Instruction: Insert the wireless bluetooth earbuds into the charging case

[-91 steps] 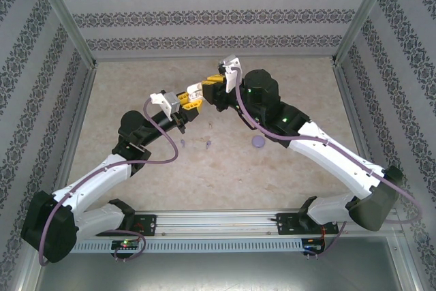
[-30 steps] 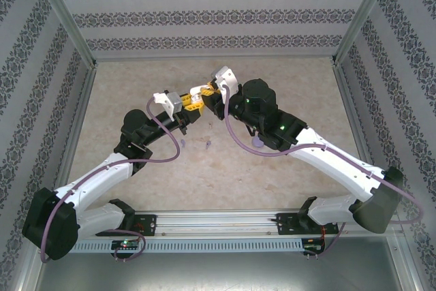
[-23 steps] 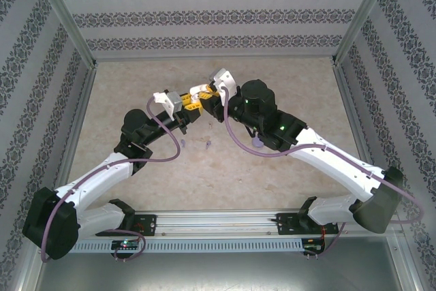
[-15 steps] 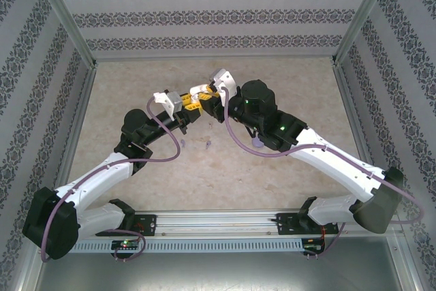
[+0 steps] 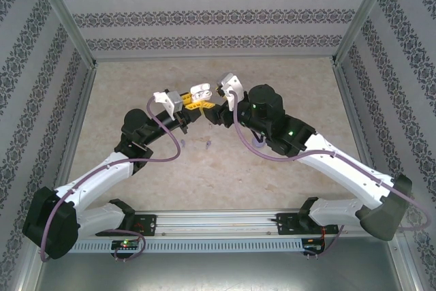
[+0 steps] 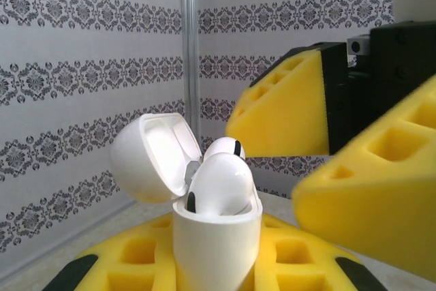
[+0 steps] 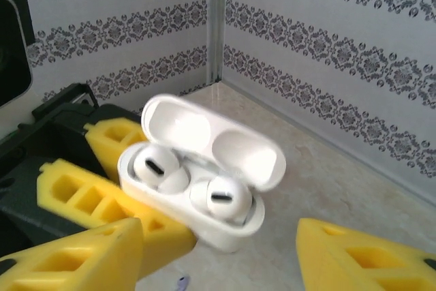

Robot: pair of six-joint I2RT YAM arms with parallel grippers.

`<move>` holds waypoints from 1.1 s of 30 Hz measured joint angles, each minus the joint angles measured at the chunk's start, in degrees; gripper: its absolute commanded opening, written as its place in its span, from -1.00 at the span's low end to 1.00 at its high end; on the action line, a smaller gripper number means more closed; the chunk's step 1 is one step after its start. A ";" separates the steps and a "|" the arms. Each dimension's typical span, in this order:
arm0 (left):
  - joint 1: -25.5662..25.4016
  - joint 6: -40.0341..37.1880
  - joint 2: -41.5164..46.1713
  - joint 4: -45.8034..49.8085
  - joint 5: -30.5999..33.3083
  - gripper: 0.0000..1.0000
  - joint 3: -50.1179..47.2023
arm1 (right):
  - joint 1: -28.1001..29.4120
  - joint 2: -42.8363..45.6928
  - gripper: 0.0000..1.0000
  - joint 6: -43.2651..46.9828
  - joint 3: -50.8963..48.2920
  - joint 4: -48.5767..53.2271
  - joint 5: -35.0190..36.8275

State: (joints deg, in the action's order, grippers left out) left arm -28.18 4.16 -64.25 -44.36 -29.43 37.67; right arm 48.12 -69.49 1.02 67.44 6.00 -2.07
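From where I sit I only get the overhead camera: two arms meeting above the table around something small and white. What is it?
Observer: A white charging case with its lid flipped open, gripped upright by the left hand.
Visitor: Is anything inside it?
Observer: Yes, two white earbuds sit side by side in it.
Visitor: Is the other hand grabbing it too?
Observer: No. The right hand is open, with its yellow fingers spread either side of the case, and they do not seem to touch it.
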 measured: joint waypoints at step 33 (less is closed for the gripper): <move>0.00 -0.72 -1.68 0.33 -7.61 -1.00 0.92 | -16.04 -25.11 -1.00 -25.64 44.78 33.20 -16.90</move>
State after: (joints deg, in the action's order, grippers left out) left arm -28.18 3.44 -65.93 -44.03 -37.04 38.59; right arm 32.08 -94.61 -24.62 112.22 39.20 -18.96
